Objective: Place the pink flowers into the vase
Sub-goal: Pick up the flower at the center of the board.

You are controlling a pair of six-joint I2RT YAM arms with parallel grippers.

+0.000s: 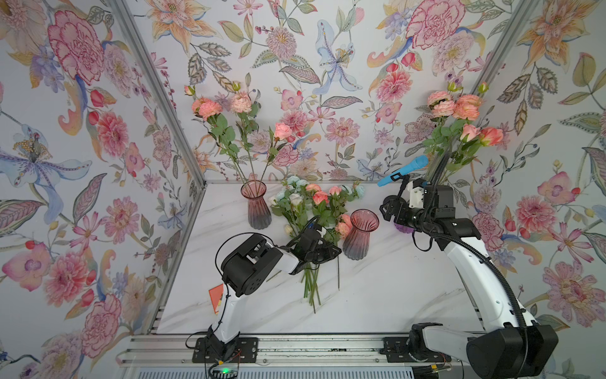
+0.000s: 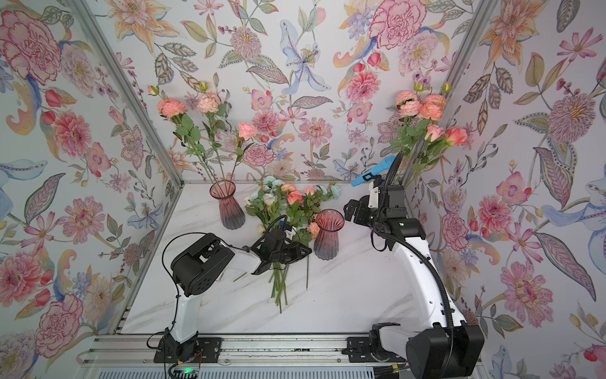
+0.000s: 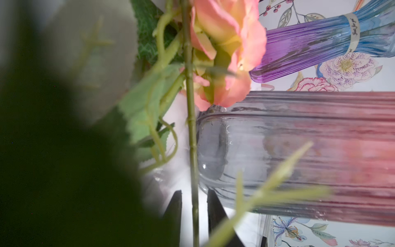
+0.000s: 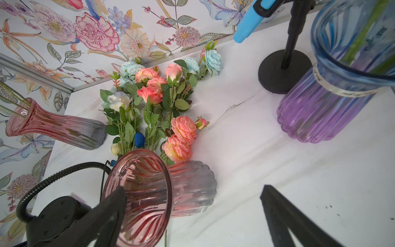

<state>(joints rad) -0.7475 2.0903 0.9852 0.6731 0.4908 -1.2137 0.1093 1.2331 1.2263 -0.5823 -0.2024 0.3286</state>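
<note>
Pink flowers (image 1: 319, 198) lie in a mixed bunch on the marble table (image 1: 393, 288), and we see one of their stems running between the two dark fingers (image 3: 213, 205) of the left gripper (image 3: 194, 192). The jaws stand narrowly apart, with a sliver of white table showing on either side of the stem. That stem's salmon bloom (image 3: 224, 42) sits just beside the base of the empty pink vase (image 1: 360, 234), which stands upright near the middle of the table. In both top views the left gripper (image 1: 323, 252) hangs low over the bunch's green stems (image 1: 311, 285). White and pale blue blooms (image 4: 211, 61) lie among the pink ones. Further back we find a second pink vase (image 1: 255, 210) and a purple-blue vase (image 4: 320, 111), each holding tall pink stems. The right gripper (image 4: 193, 188) hovers above the table beside the empty vase, its jaws spread wide and holding nothing.
</note>
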